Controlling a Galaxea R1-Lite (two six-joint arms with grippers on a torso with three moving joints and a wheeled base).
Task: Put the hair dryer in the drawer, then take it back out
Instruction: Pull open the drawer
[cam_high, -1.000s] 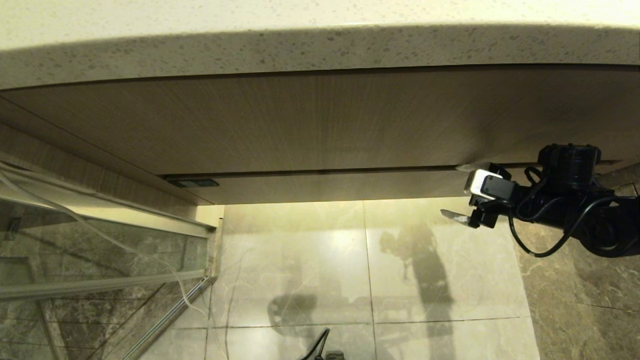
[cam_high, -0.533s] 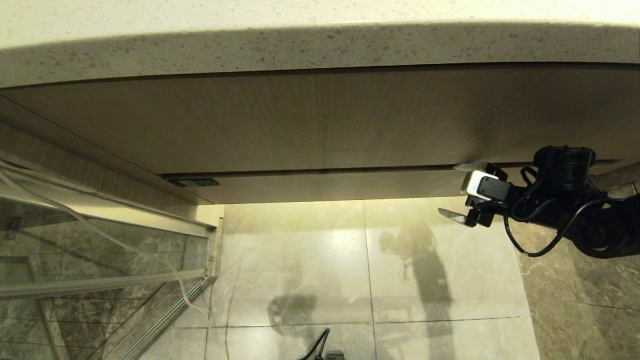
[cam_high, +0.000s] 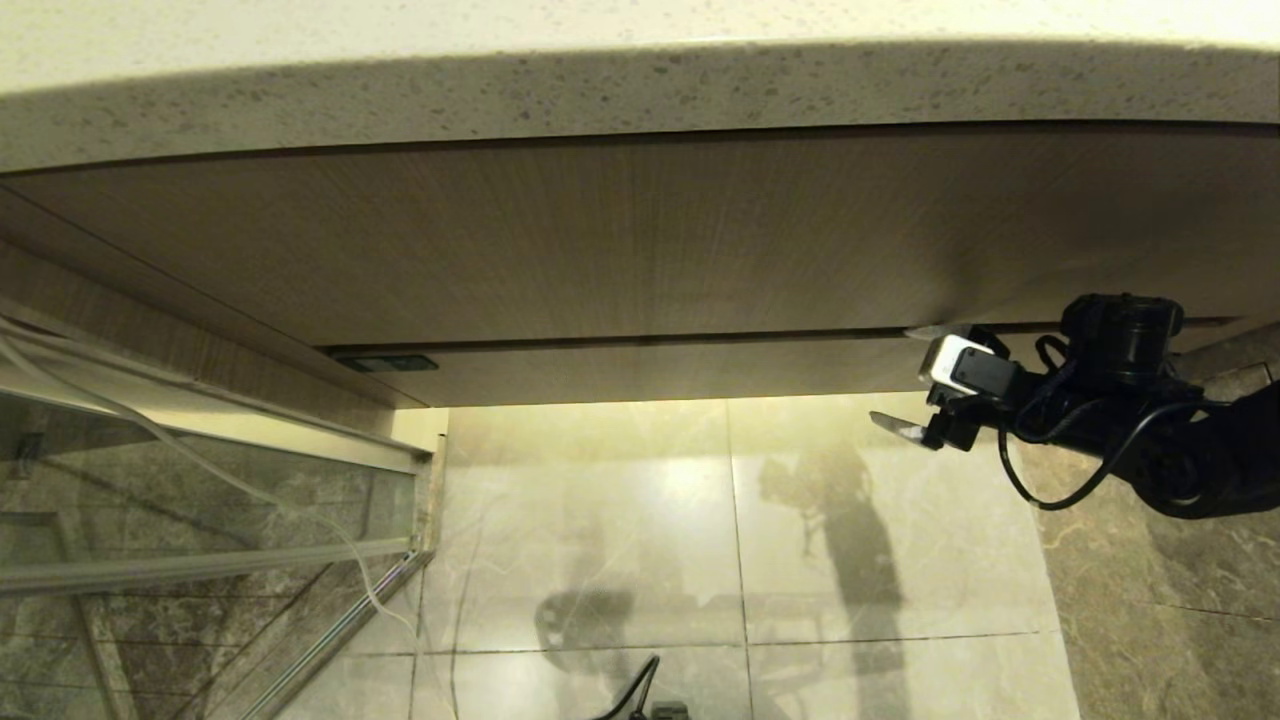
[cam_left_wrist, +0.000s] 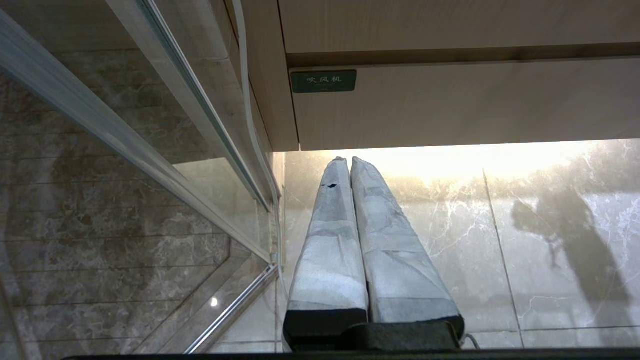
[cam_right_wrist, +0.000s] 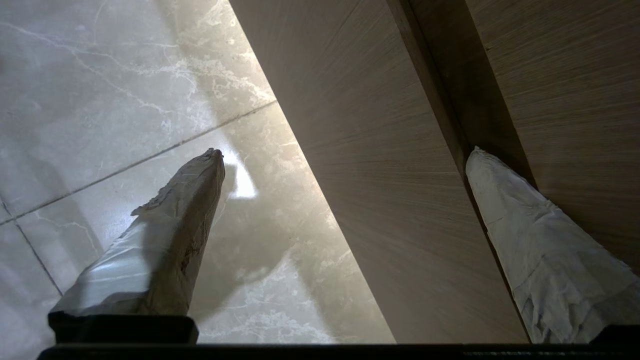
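Spread wide, the fingers of the right gripper (cam_high: 912, 380) straddle the narrow front of the drawer (cam_high: 640, 370): one taped fingertip sits in the dark seam above the drawer front, against the taller wood-grain panel (cam_high: 600, 240), and the other hangs below the front's lower edge over the marble floor (cam_high: 700, 540). In the right wrist view one finger (cam_right_wrist: 545, 260) points into that seam while the other sits clear over the floor tiles, with the drawer front (cam_right_wrist: 360, 165) between them. The drawer is closed, flush under the speckled stone countertop (cam_high: 640, 90). The hair dryer cannot be seen in any view. A small dark green label (cam_left_wrist: 323, 80) sits at the drawer front's left end. The left gripper (cam_left_wrist: 345, 162) hangs low beside the glass partition (cam_left_wrist: 125, 165), its two taped fingers pressed together and holding nothing, aimed toward the floor under the drawer.
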